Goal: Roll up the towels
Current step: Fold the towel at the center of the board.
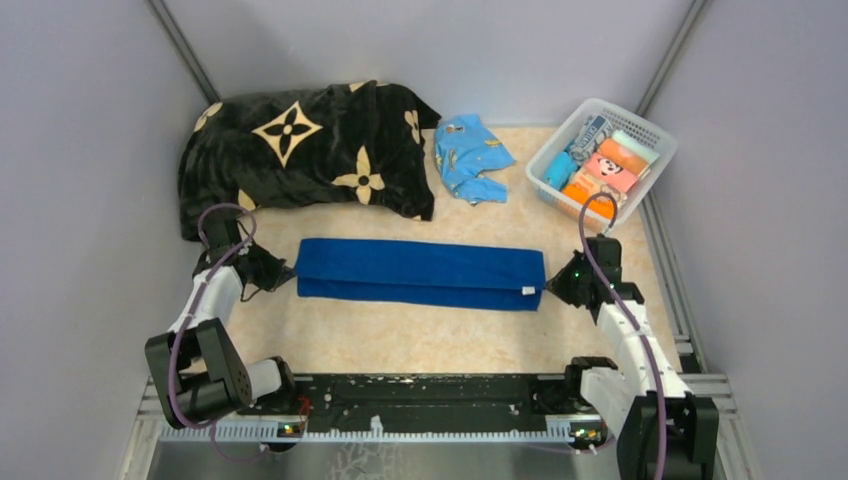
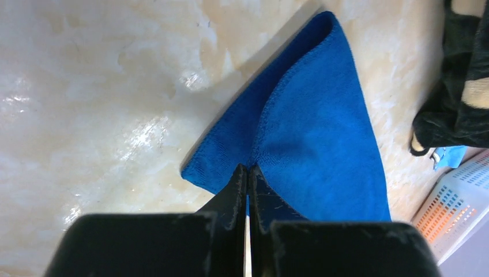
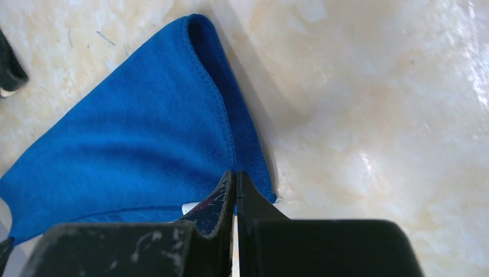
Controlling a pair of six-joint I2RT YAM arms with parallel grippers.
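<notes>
A beige marbled table (image 1: 400,340) stands between grey walls (image 1: 80,150). On it, the black blanket (image 1: 300,150) lies at eleven o'clock, the turquoise towel (image 1: 470,155) at twelve and a white basket (image 1: 655,135) at two. The royal-blue towel (image 1: 420,272) lies folded as a long strip across the centre. The left gripper (image 2: 248,170), low over the table, is closed on the strip's nine o'clock end; the right gripper (image 3: 233,176) pinches the three o'clock end. Only the wrist views show the stitched hem (image 2: 271,109) caught at the tips.
</notes>
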